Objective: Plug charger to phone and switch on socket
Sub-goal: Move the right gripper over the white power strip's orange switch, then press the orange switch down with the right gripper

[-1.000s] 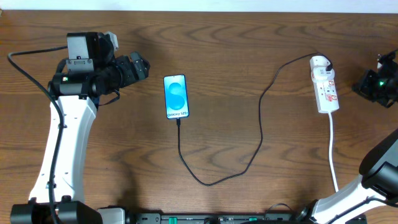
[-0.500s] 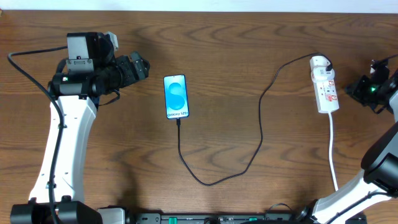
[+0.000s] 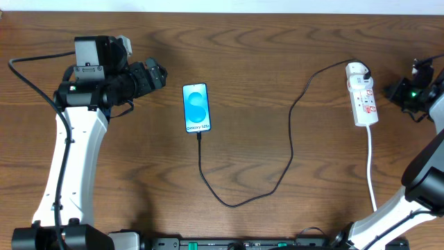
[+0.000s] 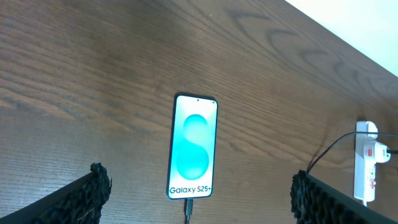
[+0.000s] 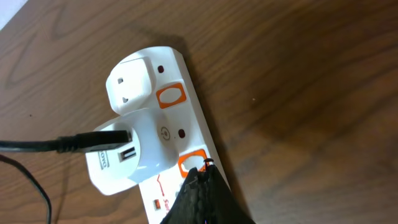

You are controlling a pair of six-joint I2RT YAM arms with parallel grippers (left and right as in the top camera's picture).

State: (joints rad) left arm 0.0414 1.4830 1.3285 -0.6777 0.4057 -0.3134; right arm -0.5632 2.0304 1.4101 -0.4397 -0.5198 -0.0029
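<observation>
Phone [image 4: 194,146]: flat on the table [image 3: 277,42], screen up and lit blue, black print reading "Galaxy S25+". It lies just ahead of the left gripper [image 3: 155,73] and apart from it.
Charger [image 3: 291,139]: thin black cable whose tip meets the phone's bottom edge. It swings away from the left gripper in a wide loop and ends over by the right gripper [image 5: 201,180] in a black USB plug [image 5: 102,141].
Socket [image 3: 363,97]: narrow white strip. From overhead it sits just beside the right gripper with a small gap showing.
Adapter [image 5: 146,146]: white, seated in the strip, with the USB plug pushed into its side. There is a power symbol on its face, and the grey print is too blurred to read.
Switches: orange-red frames. One [image 5: 171,96] lies beyond the right gripper's tip and the next [image 5: 191,163] right at it — contact cannot be told.
Right gripper: pressed together into one dark point, gripping nothing.
Left gripper: fingers [image 4: 84,196] spread wide — nothing between them.
White cord [image 3: 371,163]: leaves the strip's end and runs back toward the right arm's base.
</observation>
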